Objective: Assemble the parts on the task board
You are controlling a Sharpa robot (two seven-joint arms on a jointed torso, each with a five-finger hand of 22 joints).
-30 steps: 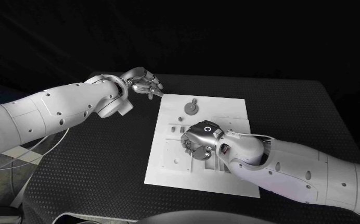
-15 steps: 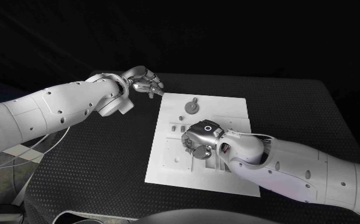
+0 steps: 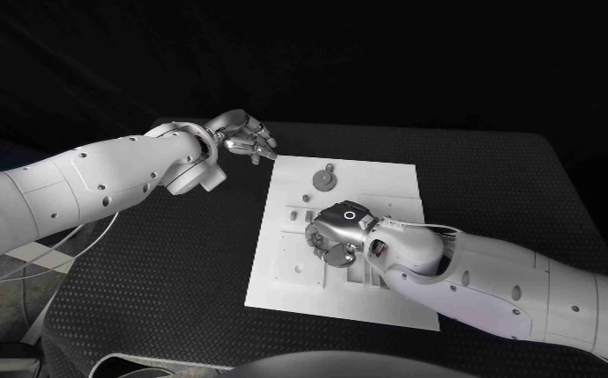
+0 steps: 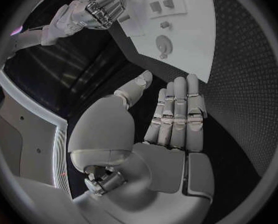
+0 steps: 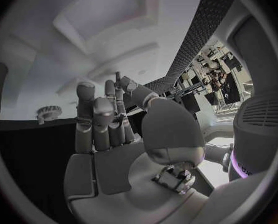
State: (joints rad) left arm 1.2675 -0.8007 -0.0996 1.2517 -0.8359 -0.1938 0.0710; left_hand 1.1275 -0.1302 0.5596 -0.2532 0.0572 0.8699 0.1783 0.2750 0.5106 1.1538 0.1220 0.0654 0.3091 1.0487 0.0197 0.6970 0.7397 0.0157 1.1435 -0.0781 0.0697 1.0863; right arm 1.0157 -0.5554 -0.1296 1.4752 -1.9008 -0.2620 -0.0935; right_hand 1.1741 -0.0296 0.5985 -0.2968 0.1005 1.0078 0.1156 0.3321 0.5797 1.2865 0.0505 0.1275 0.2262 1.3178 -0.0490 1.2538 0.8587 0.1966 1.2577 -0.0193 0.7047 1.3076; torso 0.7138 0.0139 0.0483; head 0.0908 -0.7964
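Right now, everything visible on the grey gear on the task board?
The grey gear is a small, matte, toothed disc with a stub at its centre, lying flat near the far end of the white task board, with a small part right beside its rim. Neither hand touches it. The left hand hovers off the board's far corner.

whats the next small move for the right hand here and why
Probably lower the right hand a little onto the task board and set its part down. It hovers over the board's middle, fingers nearly closed, most likely holding a part. The left hand waits open off the far corner, near the round grey part.
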